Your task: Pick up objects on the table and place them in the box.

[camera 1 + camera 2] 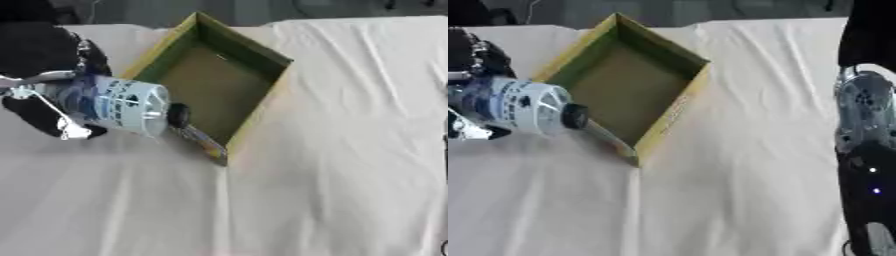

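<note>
Bottle, clear plastic with a white-and-blue printed label and a black screw cap (114,105): held in the air at the left side of the table, lying almost flat, its long axis running left to right with the cap end pointing toward the box and tipped slightly down. Left hand, black with silver joints (52,75): fingers curled round the rear half of the bottle, the base end partly hidden behind them; a silver-white metal finger link shows below the grip. Box, open-topped cardboard with green inner walls and a brown floor (262,52): stands askew on the white cloth-covered table (350,150), one corner toward the table's far edge and one toward the middle, nothing visible inside it. Key relation: the cap sits just beside the box's near-left wall, near its lower corner, seemingly above or against the rim rather than over the floor; whether cap and rim touch cannot be told. The box interior lies to the right of and beyond the cap, along the bottle's own axis. Judgement: the carry is nearly done; the next move calls for travel rightward and away, with the cap clearing the wall, before release. Risk: the cap may catch the rim and push the box. Right arm, black with silver casing (868,115): at the table's right edge, well apart from the box; its hand is not shown. The left hand is by far the nearer.
</note>
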Action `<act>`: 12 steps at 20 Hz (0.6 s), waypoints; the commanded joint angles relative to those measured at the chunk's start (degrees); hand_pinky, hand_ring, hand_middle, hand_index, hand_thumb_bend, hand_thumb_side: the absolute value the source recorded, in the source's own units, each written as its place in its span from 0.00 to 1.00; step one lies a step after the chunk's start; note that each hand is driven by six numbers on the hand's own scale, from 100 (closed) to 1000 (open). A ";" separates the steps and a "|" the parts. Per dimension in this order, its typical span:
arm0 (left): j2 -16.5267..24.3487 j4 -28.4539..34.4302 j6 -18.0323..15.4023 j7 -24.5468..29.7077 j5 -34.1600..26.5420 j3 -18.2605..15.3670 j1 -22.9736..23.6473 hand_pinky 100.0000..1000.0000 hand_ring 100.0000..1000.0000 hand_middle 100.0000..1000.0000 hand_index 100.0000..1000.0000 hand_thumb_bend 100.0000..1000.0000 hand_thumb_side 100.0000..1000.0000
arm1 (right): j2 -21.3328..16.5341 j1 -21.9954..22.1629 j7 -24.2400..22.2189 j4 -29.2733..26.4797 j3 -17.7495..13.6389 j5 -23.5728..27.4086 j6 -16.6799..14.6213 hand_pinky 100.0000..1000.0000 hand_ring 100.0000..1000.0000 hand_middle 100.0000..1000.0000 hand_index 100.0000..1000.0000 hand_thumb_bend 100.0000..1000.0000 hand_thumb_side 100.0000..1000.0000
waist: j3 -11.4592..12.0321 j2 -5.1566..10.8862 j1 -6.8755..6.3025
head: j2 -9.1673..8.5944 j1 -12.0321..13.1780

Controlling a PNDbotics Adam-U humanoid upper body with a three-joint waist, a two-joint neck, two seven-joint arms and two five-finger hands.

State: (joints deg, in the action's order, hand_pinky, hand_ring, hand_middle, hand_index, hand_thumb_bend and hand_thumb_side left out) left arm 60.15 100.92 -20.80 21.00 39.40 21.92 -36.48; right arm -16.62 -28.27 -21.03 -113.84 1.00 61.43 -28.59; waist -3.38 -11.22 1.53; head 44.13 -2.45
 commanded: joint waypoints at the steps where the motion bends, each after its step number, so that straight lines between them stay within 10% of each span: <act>1: 1.56 0.47 0.38 -0.49 -1.76 -1.22 -2.16 0.00 0.00 0.12 0.41 0.07 0.58 | -1.23 -0.37 0.03 -0.75 -0.07 -0.33 0.02 0.23 0.38 0.43 0.65 0.00 0.88 | 0.08 1.22 -0.26 | -0.02 0.83; 12: -1.20 -3.04 0.10 -3.09 -3.87 -0.70 -7.75 0.00 0.00 0.11 0.41 0.08 0.57 | -1.17 -0.78 0.55 -0.75 -0.08 -0.08 0.17 0.23 0.38 0.43 0.65 0.00 0.88 | -0.19 1.44 -0.70 | -0.02 0.83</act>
State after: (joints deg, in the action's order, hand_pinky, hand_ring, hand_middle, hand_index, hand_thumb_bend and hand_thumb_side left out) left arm 58.15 97.93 -20.84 18.32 36.43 21.97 -43.12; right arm -16.63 -28.29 -20.73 -113.84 1.01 61.43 -28.39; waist -3.49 -11.07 1.12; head 44.13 -1.93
